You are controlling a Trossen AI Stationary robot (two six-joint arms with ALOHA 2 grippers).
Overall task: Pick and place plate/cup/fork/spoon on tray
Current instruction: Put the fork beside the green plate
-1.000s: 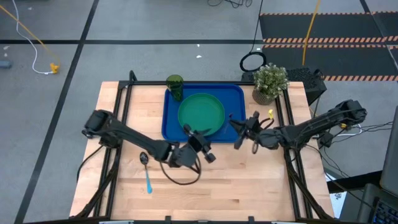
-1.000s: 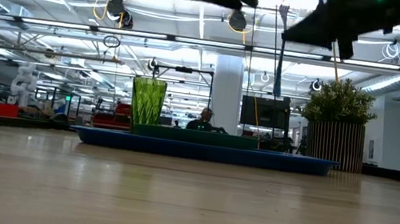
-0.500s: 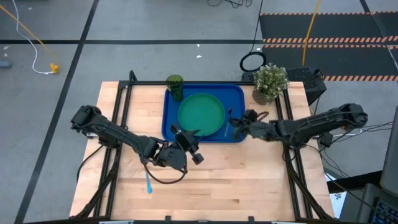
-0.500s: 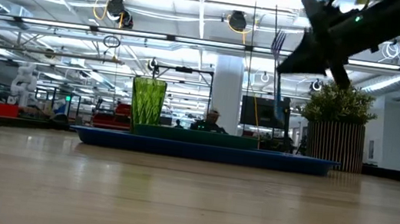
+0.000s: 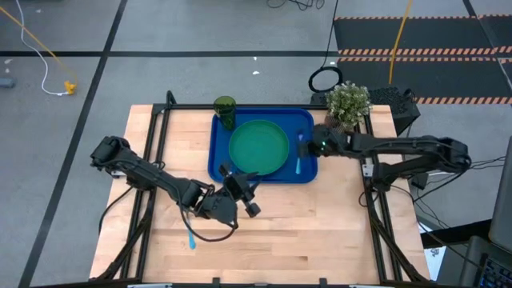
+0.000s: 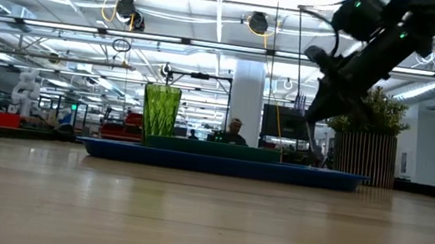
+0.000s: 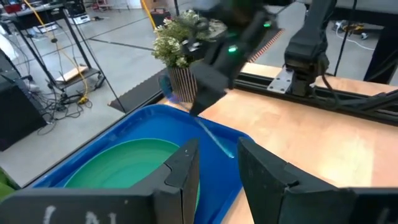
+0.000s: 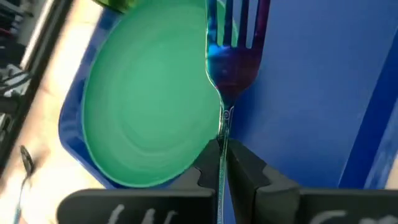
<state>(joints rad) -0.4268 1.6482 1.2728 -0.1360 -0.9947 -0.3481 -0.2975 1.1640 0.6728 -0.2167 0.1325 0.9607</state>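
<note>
Four task items, listed from the left of the wooden surface (image 5: 336,232). Spoon (image 5: 189,225): lying on the bare wood near the front left, well apart from the tray, largely under the left arm; not yet placed. Left end effector (image 5: 237,192): hovering just in front of the tray's near edge, fingers (image 7: 184,169) a narrow gap apart and holding nothing. Tray (image 5: 222,164): blue, at the back centre of the surface. Cup (image 5: 225,110): upright in the tray's far left corner; judged placed. Plate (image 5: 258,146): flat in the middle of the tray; judged placed. Fork (image 5: 299,154): over the bare blue strip of tray to the right of the plate, tines (image 8: 239,15) pointing away from the wrist; whether it touches the tray floor cannot be told. Right end effector (image 5: 314,146): above the tray's right edge, pinched tight on the fork's handle (image 8: 222,134). Plant (image 5: 347,104): potted, off the tray's far right corner. Status: two items look done, the fork close to release, the spoon left.
</note>
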